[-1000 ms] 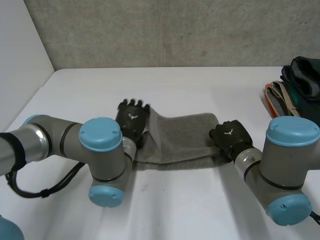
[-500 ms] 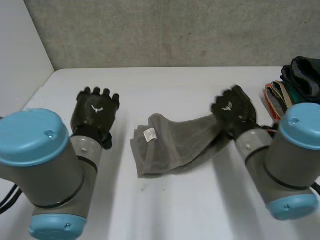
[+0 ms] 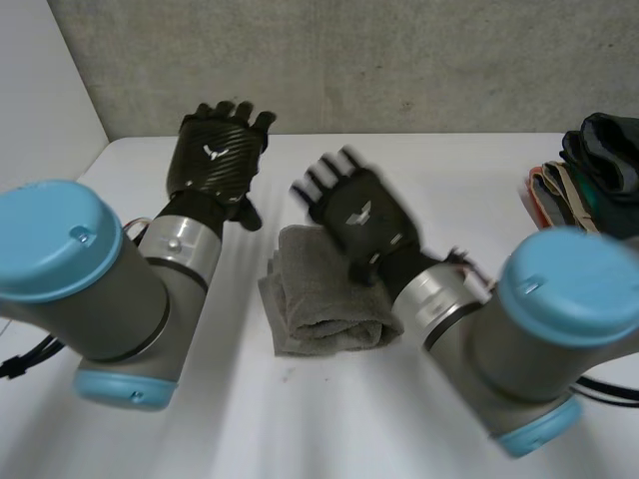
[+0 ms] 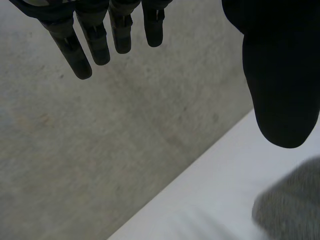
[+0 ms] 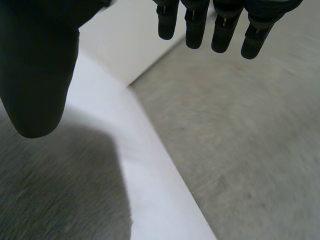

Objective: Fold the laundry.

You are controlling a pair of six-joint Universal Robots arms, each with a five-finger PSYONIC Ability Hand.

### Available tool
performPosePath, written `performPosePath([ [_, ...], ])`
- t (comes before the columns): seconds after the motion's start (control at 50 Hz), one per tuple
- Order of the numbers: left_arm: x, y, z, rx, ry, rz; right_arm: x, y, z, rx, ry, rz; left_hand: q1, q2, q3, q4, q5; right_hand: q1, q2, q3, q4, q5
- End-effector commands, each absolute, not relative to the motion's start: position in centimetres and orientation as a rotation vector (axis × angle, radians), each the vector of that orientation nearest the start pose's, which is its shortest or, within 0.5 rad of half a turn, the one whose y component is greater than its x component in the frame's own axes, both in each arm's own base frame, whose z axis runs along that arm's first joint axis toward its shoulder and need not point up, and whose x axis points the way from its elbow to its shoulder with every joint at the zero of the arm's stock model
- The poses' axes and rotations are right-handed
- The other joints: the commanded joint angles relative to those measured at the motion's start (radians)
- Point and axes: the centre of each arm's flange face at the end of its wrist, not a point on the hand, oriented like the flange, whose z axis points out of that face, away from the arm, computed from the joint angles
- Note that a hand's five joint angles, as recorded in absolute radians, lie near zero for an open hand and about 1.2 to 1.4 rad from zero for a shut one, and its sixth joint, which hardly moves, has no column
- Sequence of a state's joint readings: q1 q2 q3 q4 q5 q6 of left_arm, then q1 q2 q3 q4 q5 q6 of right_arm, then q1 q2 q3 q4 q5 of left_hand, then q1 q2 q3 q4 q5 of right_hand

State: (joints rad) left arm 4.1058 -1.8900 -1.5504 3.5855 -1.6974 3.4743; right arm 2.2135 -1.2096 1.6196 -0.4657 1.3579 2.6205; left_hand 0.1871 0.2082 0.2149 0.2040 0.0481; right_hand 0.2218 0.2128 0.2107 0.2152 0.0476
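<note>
A folded towel (image 3: 318, 304) lies mid-frame on the counter (image 3: 329, 419). The left robot hand (image 3: 215, 150), upper left, and the right robot hand (image 3: 359, 215), over the towel, are wide, empty.

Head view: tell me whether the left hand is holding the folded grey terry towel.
No: the left hand is open and empty, apart from the folded grey terry towel on the white table.

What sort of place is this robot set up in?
Probably a lab test bench, not a home: a plain white table, a rough concrete wall behind it, a folded grey towel and a pile of clothes.
</note>
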Motion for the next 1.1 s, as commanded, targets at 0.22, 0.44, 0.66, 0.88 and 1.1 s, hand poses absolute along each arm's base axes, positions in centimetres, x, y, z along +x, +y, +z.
performPosePath([
  [0.22,-37.8,-24.3,17.6,1.078,2.459,-2.178,30.9,-28.6,19.9,-0.786,2.216,-1.612,0.006,-0.015,-0.022,-0.011,-0.03,-0.047,-0.038,-0.036,-0.041,-0.048],
  [0.44,-34.8,-25.6,14.9,0.869,2.476,-1.769,33.5,-28.5,14.9,-0.866,2.268,-1.295,0.012,-0.009,-0.016,-0.005,-0.024,-0.047,-0.038,-0.036,-0.041,-0.048],
  [0.66,-34.0,-24.8,14.1,1.011,2.459,-1.675,33.2,-29.3,14.8,-1.041,2.333,-1.402,0.012,-0.009,-0.016,-0.005,-0.024,-0.047,-0.038,-0.036,-0.041,-0.048],
  [0.88,-33.9,-26.3,22.8,0.961,2.336,-2.095,33.8,-26.6,20.7,-1.179,2.147,-1.805,-0.006,-0.027,-0.034,-0.023,-0.041,-0.047,-0.038,-0.036,-0.041,-0.048],
  [1.1,-32.7,-24.9,27.5,1.367,2.351,-2.36,34.8,-18.9,16.2,-1.319,2.008,-1.756,-0.003,-0.024,-0.031,-0.02,-0.039,-0.047,-0.038,-0.036,-0.041,-0.048],
])
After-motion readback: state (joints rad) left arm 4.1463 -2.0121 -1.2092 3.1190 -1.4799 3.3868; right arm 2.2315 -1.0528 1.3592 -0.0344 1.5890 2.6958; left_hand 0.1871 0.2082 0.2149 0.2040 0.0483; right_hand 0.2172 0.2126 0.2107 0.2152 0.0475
